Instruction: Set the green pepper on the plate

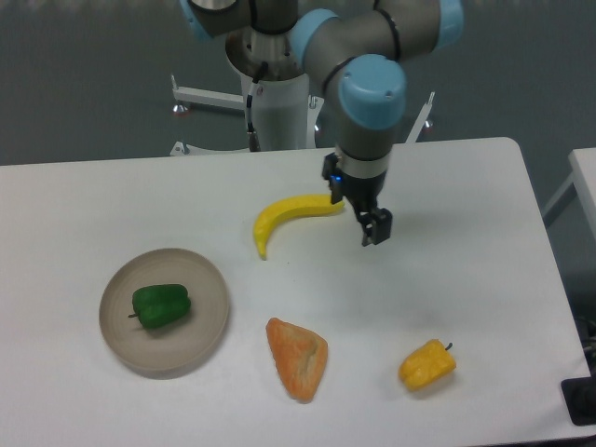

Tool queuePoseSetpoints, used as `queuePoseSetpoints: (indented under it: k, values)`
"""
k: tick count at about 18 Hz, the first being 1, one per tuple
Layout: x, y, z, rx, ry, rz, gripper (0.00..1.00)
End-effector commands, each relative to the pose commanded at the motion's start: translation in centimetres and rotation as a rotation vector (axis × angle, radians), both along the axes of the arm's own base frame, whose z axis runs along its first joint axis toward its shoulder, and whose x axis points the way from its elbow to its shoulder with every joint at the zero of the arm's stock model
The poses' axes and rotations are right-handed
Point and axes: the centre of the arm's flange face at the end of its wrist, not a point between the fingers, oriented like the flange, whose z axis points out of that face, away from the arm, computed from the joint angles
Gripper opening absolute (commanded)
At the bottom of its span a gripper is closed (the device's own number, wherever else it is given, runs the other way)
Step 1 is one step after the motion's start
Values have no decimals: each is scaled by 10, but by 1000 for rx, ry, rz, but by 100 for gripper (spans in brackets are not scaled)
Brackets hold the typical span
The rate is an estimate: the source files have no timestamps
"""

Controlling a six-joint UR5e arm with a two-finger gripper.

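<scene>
With the small glossy green bell pepper (pixel 161 305) resting inside the round grey-beige plate (pixel 210 300), placing looks done. Gripper (pixel 375 227) well right of plate, empty; finger gap unclear. Next: just retreat.

A white table (pixel 466 186) with rounded corners fills most of the view under even light. Behind it lies a dark grey floor (pixel 93 74). Another white surface's edge (pixel 582 172) shows at far right
</scene>
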Motion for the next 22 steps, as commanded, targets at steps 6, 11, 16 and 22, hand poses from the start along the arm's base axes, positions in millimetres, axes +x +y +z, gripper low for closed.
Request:
queuePoseSetpoints:
  k: [6, 11, 16, 22]
  values:
    - [-5, 4, -3, -31, 0, -6, 100]
    - [-7, 7, -5, -27, -1, -6, 100]
    - [-7, 8, -4, -22, 0, -6, 100]
    - [-8, 7, -2, -22, 4, -3, 100]
